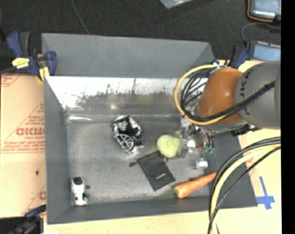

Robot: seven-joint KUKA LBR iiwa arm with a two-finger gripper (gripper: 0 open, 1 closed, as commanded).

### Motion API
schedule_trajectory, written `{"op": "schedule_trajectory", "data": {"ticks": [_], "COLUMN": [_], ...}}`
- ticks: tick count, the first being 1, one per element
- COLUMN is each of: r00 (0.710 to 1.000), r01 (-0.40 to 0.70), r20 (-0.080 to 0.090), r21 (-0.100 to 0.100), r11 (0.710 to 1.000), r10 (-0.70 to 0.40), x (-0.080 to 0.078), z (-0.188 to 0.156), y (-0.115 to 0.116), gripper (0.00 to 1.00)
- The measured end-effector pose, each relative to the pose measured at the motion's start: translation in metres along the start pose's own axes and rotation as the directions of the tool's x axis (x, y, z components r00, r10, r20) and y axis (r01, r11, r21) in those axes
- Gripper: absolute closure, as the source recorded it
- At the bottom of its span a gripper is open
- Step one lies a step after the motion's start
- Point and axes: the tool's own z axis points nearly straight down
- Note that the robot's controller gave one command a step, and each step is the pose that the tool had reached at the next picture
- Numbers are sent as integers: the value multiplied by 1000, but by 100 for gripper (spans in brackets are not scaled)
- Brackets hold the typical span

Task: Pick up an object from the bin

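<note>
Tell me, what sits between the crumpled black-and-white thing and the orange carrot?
In the camera view, a flat black rectangular card lies between the crumpled black-and-white thing and the orange carrot.

Around black flat pad point(157, 172): green ball point(167, 146) just above; carrot point(195, 185) just right; crumpled black-white thing point(127, 133) upper left; bare bin floor point(96, 155) left, until white toy point(79, 190).

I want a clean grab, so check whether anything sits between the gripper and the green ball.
Nothing visible does. The gripper is directly beside the green ball; the black card and carrot lie off to the side.
</note>
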Motion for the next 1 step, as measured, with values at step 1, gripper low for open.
{"op": "schedule_trajectory", "data": {"ticks": [1], "r00": [1000], "r01": [1], "r20": [3], "r21": [0], "r11": [1000], "r10": [-1], "x": [-1], "z": [-7], "y": [0], "gripper": [100]}}
